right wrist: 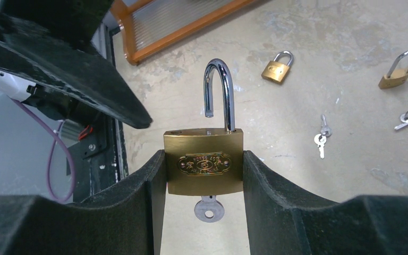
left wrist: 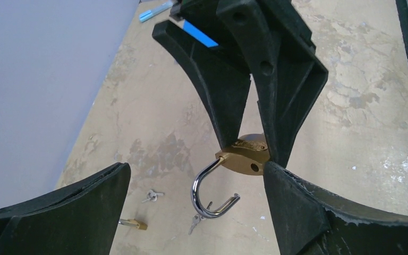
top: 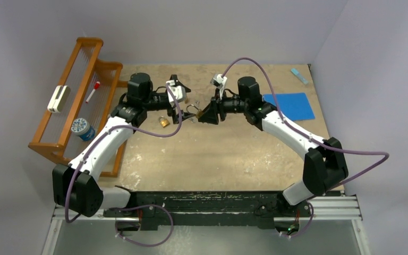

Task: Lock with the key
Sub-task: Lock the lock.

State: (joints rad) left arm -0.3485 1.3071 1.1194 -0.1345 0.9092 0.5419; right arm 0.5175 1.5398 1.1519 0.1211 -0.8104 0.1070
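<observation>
One brass padlock (right wrist: 204,151) is your whole job, and it sits up off the table (top: 218,154), pinched by its two flat sides in the right gripper (right wrist: 204,164), which is clamped tight on the body. Its chrome shackle (right wrist: 220,79) stands raised and open, the free end apparently swivelled off its hole, and the key (right wrist: 209,208) hangs from the keyway underneath.

Expect the body to be rigid, dense for its size and smooth-faced, so it could slide in the pads if you push hard along them. The shackle looks slick and free to pivot. Take it at the crown of the arch, turn the free leg over its hole, then press straight toward the body. The key's bow is thin; pinch it flat.

Just beyond the shackle, the left gripper (left wrist: 195,170) waits with jaws spread wide, holding nothing.

Farther out from the padlock, two smaller padlocks (right wrist: 278,68) and loose keys (right wrist: 321,139) lie on the table. Farther again stands the wooden rack (right wrist: 191,29).
</observation>
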